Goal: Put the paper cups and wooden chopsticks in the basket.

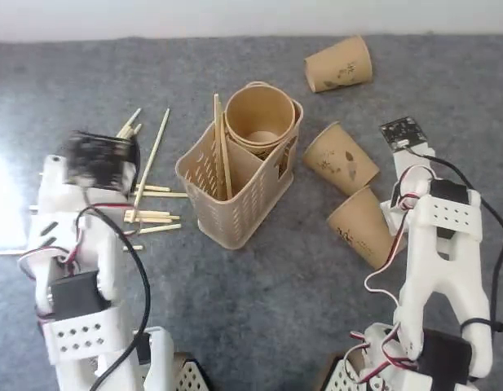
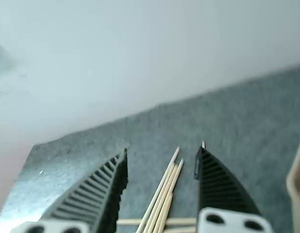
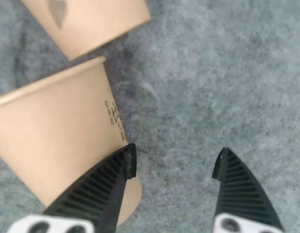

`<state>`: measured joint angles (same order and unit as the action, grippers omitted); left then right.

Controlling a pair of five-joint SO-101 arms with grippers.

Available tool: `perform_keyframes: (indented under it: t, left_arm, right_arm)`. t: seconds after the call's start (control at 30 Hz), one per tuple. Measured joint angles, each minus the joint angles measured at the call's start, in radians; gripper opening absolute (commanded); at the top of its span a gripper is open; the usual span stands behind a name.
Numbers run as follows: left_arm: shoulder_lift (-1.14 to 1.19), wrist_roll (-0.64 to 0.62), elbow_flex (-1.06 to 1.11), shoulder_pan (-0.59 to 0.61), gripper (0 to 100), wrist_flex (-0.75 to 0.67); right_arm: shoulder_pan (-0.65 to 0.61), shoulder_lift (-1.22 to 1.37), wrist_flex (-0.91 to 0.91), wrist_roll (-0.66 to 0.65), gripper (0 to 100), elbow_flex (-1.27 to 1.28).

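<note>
A tan slotted basket (image 1: pixel 235 204) stands mid-table with nested paper cups (image 1: pixel 261 114) in one compartment and a few chopsticks (image 1: pixel 222 151) upright in another. Three loose paper cups lie on their sides to its right: one far back (image 1: pixel 339 63), one beside the basket (image 1: pixel 341 160), one nearer (image 1: pixel 361 225). Loose wooden chopsticks (image 1: pixel 152 213) lie scattered left of the basket. My left gripper (image 2: pixel 162 158) is open above a bundle of chopsticks (image 2: pixel 164 194). My right gripper (image 3: pixel 176 160) is open with one finger (image 3: pixel 98 189) against the nearest cup (image 3: pixel 52 141); another cup (image 3: pixel 86 19) lies beyond it.
The table has a grey carpet-like cover (image 1: pixel 267 309) that ends at a white wall at the back. The left arm (image 1: pixel 76 261) and the right arm (image 1: pixel 443 252) stand at the front corners. A basket edge (image 2: pixel 298 184) shows beside the left gripper.
</note>
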<state>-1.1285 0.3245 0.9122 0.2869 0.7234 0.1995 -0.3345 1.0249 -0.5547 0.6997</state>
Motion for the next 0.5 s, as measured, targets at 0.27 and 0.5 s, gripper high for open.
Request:
perform_keyframes:
  t: [0.27, 0.5]
  left_arm:
    - [0.003, 0.226, -0.109, 0.046, 21, 0.322]
    - [0.311, 0.066, -0.330, 0.046, 21, 0.477]
  right_arm:
    - [-0.012, 0.000, 0.000, 0.000, 26.3, 0.028]
    - [-0.012, -0.002, -0.023, 0.000, 26.3, 0.051]
